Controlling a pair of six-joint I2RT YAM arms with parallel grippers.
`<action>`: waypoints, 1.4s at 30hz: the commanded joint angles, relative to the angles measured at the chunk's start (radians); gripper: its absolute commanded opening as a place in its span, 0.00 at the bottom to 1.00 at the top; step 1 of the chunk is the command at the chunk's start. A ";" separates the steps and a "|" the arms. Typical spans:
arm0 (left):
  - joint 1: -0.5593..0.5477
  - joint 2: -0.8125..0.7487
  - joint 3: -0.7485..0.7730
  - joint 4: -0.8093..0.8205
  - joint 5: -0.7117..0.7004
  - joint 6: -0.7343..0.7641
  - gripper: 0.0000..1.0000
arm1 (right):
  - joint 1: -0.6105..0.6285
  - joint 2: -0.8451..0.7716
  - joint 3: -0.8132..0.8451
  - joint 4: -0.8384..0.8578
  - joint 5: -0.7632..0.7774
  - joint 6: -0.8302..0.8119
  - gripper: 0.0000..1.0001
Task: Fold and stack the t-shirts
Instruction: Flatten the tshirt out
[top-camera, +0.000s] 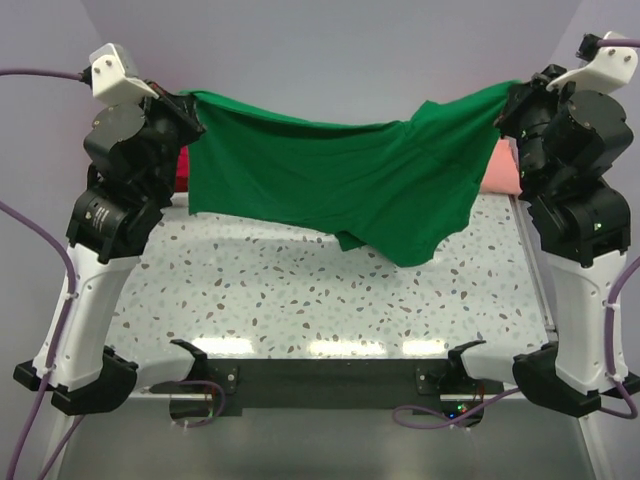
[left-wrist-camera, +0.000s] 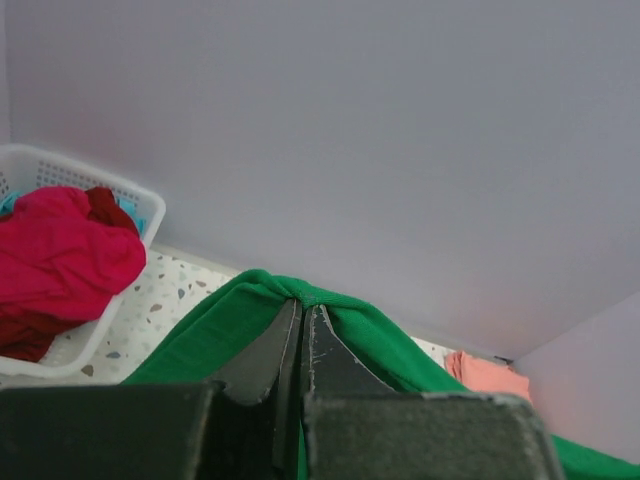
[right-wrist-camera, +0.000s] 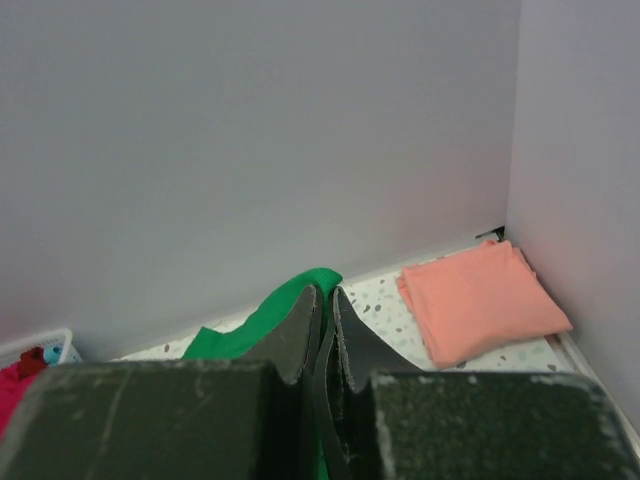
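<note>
Green t-shirt (top-camera: 330, 175) is hanging stretched in the air over the far half of the surface (top-camera: 300, 300). It is sagging in the middle, and its lowest flap is dangling toward the right side. I am pinching it at both upper ends: my left tool (top-camera: 192, 103) is pressed together on a bunched fold at the left, and my right tool (top-camera: 508, 100) is doing the same at the right.

Only the wrist views are showing the dark fingers closed with green cloth squeezed between them; from above, my arms are covering that.

The left wrist view is showing a white basket (left-wrist-camera: 150, 205) at the far left corner, with red and magenta t-shirts (left-wrist-camera: 60, 260) heaped inside. From above, my left arm is hiding all but a red sliver.

The right wrist view is showing a salmon-pink t-shirt (right-wrist-camera: 480, 300) lying folded in the far right corner. From above, the green cloth and my right arm are blocking most of it.
</note>
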 joint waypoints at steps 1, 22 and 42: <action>0.008 -0.031 0.031 0.138 -0.031 0.071 0.00 | -0.005 0.019 0.077 0.087 -0.022 -0.050 0.00; 0.077 0.303 0.239 0.130 -0.021 0.100 0.00 | -0.005 0.361 0.433 0.101 -0.082 -0.119 0.00; 0.081 -0.074 -0.118 0.073 -0.070 0.020 0.00 | -0.003 0.072 0.350 0.204 -0.200 -0.203 0.00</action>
